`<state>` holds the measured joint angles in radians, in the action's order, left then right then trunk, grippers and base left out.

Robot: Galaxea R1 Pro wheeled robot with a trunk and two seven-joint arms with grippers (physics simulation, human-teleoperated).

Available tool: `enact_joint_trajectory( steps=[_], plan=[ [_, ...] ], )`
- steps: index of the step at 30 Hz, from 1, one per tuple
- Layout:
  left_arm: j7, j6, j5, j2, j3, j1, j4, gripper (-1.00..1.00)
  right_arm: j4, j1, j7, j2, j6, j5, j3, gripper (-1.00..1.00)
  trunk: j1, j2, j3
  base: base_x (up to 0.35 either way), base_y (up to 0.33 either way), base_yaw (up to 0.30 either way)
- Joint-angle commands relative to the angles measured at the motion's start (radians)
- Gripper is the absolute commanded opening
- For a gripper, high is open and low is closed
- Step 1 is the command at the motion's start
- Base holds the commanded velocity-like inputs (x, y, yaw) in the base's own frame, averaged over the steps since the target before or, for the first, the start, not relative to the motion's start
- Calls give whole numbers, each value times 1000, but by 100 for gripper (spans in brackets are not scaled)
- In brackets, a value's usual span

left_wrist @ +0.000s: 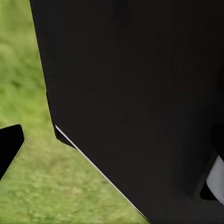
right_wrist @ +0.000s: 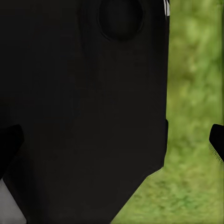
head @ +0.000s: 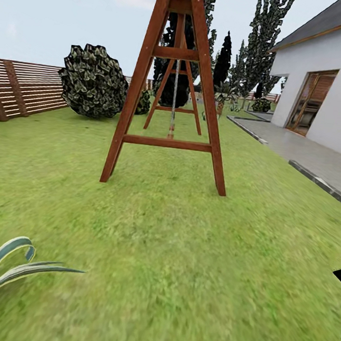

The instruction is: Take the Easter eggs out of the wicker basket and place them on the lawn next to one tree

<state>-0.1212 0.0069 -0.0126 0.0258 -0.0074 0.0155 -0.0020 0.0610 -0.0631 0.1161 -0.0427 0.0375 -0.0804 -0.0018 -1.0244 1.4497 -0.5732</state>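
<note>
1. In the head view the lawn (head: 161, 254) spreads wide and mottled green from the bottom edge up to the fence and the house.
2. At 12 o'clock, straight ahead, stands a wooden A-frame (head: 173, 86) of reddish-brown beams, its two feet planted in the grass; a chain (head: 173, 104) hangs down its middle.
3. At about 10 o'clock a round dark shrub (head: 93, 81) sits on the grass, just beside the frame's left leg as seen from here.
4. At 9 o'clock a brown horizontal-slat fence (head: 23, 90) runs along the edge of the garden.
5. At 2 o'clock is a white house (head: 329, 77) with a wooden-framed door (head: 312, 102), and a grey paved strip (head: 309, 157) runs along it, edged against the grass.
6. Between 12 and 1 o'clock, far behind the frame, tall dark trees (head: 265, 38) rise against the sky.
7. At 8 o'clock, near the lower left corner, striped blade-like leaves (head: 6, 265) arch over the grass.
8. The left wrist view shows a large black body (left_wrist: 140, 102) close up, with grass beside it; whether the left claw is open or closed cannot be told.
9. The right wrist view likewise shows a black body (right_wrist: 84, 116) against grass; the right claw's state cannot be told.
</note>
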Motion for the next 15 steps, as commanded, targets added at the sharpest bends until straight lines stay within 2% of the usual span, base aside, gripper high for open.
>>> enact_joint_trajectory(
  steps=[1,15],
  plan=[
    [-3,1,-1,0,0,0,0,100,3,-1,5,0,4,-9,0,100,-1,0,-1,340,0,-20],
    [-3,1,-1,0,-1,0,0,100,3,-1,5,0,4,-8,0,100,-1,0,-18,341,0,-150]
  ],
)
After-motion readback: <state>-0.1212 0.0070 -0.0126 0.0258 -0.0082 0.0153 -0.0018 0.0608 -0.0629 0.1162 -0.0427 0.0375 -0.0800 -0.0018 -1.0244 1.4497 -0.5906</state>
